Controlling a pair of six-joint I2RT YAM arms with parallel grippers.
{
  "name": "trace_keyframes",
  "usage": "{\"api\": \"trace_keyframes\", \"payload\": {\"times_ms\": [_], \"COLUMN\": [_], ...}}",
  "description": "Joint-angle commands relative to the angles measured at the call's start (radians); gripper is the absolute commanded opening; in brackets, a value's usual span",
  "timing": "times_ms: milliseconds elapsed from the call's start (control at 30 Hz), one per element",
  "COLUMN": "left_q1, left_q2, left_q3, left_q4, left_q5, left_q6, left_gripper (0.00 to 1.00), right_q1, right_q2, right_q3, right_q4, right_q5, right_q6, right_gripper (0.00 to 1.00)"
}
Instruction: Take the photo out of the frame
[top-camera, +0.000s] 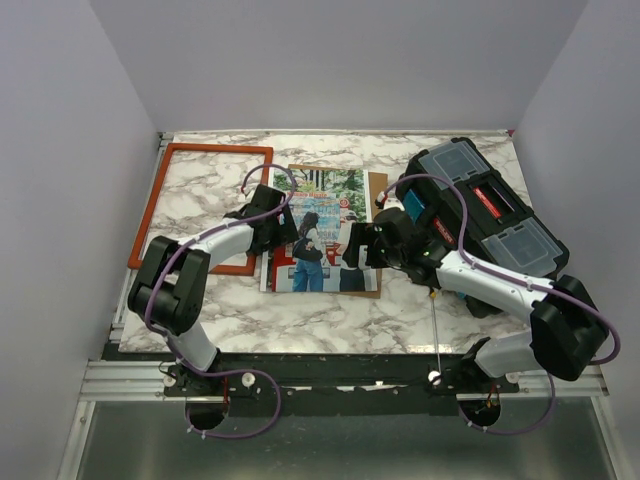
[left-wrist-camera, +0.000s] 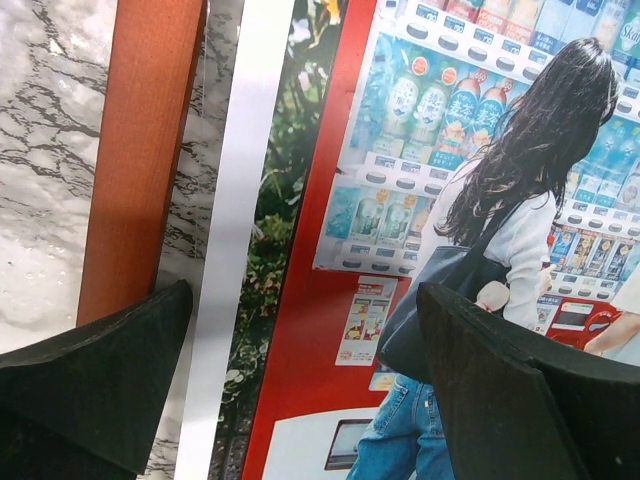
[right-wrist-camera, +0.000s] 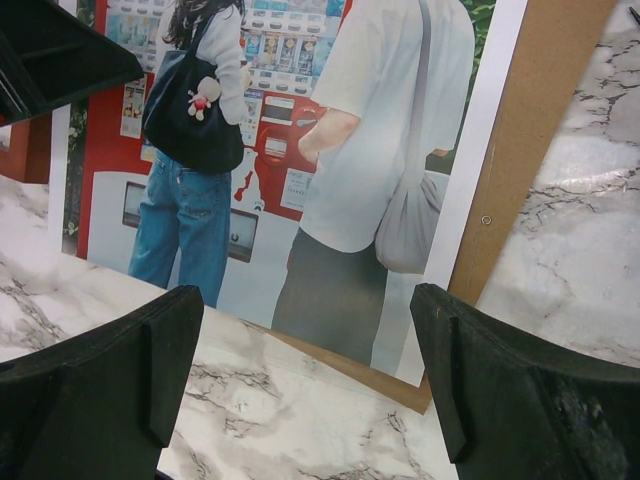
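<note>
The orange-red frame (top-camera: 160, 195) lies flat and empty at the table's left. The photo (top-camera: 325, 205), two people at a vending machine, lies to its right on a brown board (top-camera: 377, 187). My left gripper (top-camera: 283, 232) is open and empty over the photo's left edge; the left wrist view shows the photo (left-wrist-camera: 400, 200) between its fingers and the frame's bar (left-wrist-camera: 140, 150) running under the left finger. My right gripper (top-camera: 362, 248) is open and empty over the photo's lower right part. The right wrist view shows the photo (right-wrist-camera: 330, 150) and the board's edge (right-wrist-camera: 520, 150) just beyond its fingers.
A black toolbox (top-camera: 485, 210) with clear lid compartments stands at the right, close behind the right arm. Marble table (top-camera: 300, 320) runs to grey walls at back and sides. A metal rail lines the near edge.
</note>
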Motion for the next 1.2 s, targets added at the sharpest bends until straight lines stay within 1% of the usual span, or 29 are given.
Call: {"api": "trace_keyframes", "payload": {"times_ms": [0,367,467,533,633,667,767,833,933,1067,1167], "left_q1": [-0.003,-0.008,-0.01,-0.011,-0.008,-0.004,-0.002,0.0,0.007,0.021,0.023], "left_q2": [0.033,0.096,0.095,0.069,0.032,0.012,-0.073,-0.142,-0.257,-0.486,-0.631], "left_q3": [0.03,0.177,0.207,0.202,0.218,0.214,0.169,0.142,0.145,0.159,0.212], "left_q4": [0.013,0.058,0.056,0.024,-0.122,-0.168,-0.223,-0.247,-0.315,-0.337,-0.393], "left_q5": [0.013,0.131,0.189,0.161,0.032,0.008,-0.034,-0.05,-0.058,0.08,0.186], "left_q6": [0.038,0.09,0.09,0.072,0.02,0.004,-0.032,-0.027,-0.008,0.045,0.073], "left_gripper": [0.98,0.98,0.98,0.99,0.99,0.98,0.99,0.99,0.99,0.99,0.98], "right_q1": [-0.001,-0.001,-0.002,-0.001,-0.001,-0.002,-0.002,-0.002,-0.002,-0.001,-0.002], "right_q2": [-0.026,-0.051,-0.055,-0.061,-0.075,-0.079,-0.087,-0.093,-0.116,-0.187,-0.249], "right_q3": [-0.01,0.016,0.022,0.03,0.029,0.029,0.031,0.035,0.059,0.109,0.165], "right_q4": [-0.003,-0.035,-0.043,-0.053,-0.06,-0.06,-0.071,-0.084,-0.127,-0.199,-0.278], "right_q5": [0.007,0.011,0.018,0.025,0.037,0.04,0.049,0.062,0.086,0.124,0.162], "right_q6": [-0.002,-0.002,-0.004,-0.005,-0.004,-0.007,-0.014,-0.021,-0.031,-0.044,-0.052], "right_gripper": [0.94,0.94,0.94,0.94,0.94,0.94,0.94,0.94,0.94,0.94,0.95]}}
